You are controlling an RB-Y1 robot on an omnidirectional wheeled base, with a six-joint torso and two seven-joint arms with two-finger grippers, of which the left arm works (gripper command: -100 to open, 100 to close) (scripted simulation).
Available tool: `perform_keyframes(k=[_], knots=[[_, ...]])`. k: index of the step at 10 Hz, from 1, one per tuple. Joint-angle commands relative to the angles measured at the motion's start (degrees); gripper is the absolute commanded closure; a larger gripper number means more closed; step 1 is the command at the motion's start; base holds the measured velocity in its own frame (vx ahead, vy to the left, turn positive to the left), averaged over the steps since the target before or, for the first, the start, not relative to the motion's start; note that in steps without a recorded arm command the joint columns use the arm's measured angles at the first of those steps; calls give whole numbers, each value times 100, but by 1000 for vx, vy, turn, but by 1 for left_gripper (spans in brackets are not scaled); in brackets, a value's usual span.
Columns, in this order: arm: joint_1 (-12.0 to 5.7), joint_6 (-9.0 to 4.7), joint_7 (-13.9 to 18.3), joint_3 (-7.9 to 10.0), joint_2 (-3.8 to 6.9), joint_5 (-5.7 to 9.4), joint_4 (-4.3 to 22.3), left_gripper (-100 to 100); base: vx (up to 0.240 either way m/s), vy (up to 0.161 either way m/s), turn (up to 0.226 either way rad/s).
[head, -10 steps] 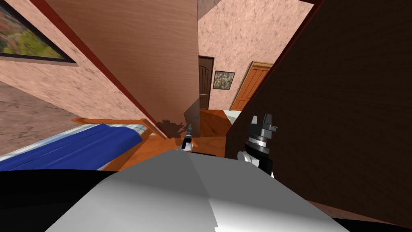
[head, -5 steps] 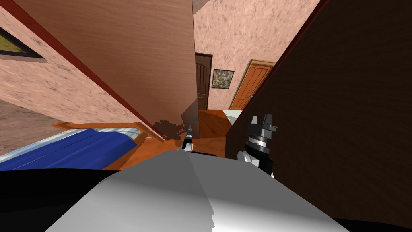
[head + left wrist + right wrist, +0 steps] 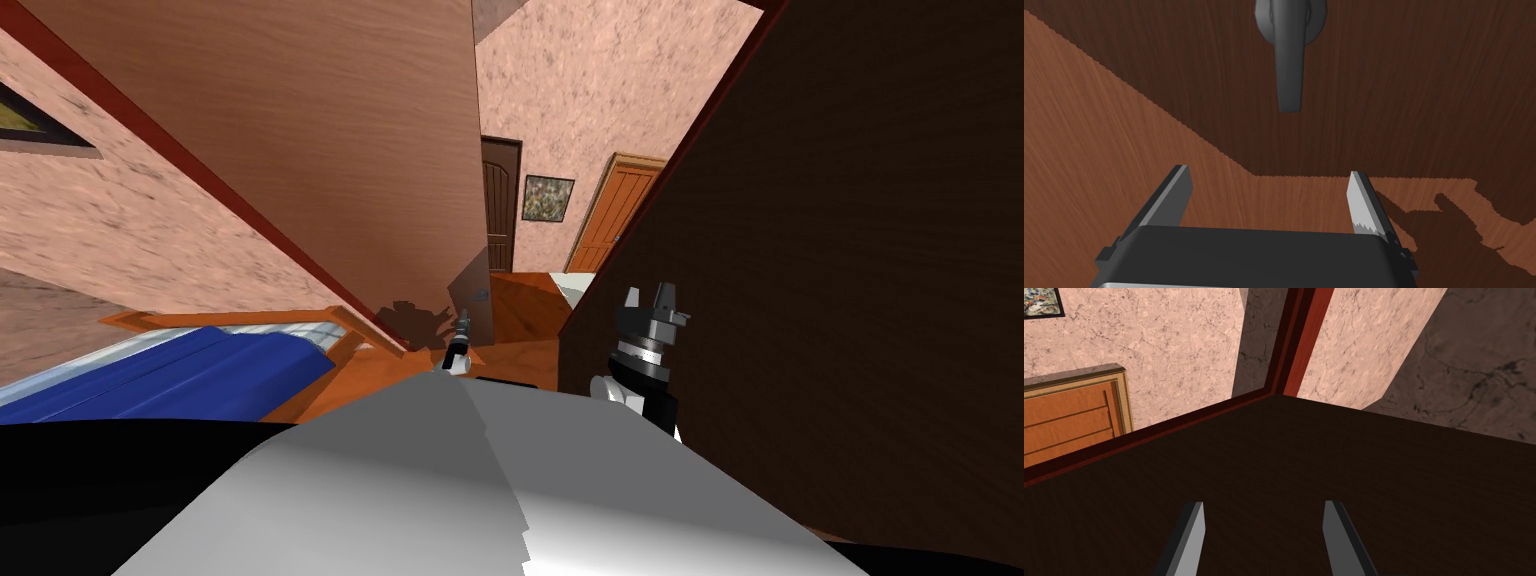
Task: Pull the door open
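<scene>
Left gripper (image 3: 1270, 173): fingers spread wide, holding nothing, facing the brown door (image 3: 1099, 150); I see its grey lever handle (image 3: 1289, 60) just beyond the fingertips, untouched. Right gripper (image 3: 1263, 504): fingers likewise parted and empty, before a dark brown panel (image 3: 1374, 463).

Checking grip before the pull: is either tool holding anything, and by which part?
Nothing is held. The left tool is open, short of the grey handle; the right tool is open.

Reddish-brown, wood-grained door (image 3: 1099, 150); dark grey handle (image 3: 1289, 60); blue bed cover (image 3: 180, 375) at left; mottled pink walls (image 3: 600, 80).
</scene>
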Motion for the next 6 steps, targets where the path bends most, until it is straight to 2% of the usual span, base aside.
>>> perform_keyframes(k=[1, 3, 6], knots=[[-36, -14, 160, 46, 144, 26, 90, -100, -12, 14, -98], [-31, -3, 341, 86, 240, 50, 128, -100, 88, -16, -79], [-28, 2, 414, 103, 265, 60, 144, -100, 198, -26, 2]])
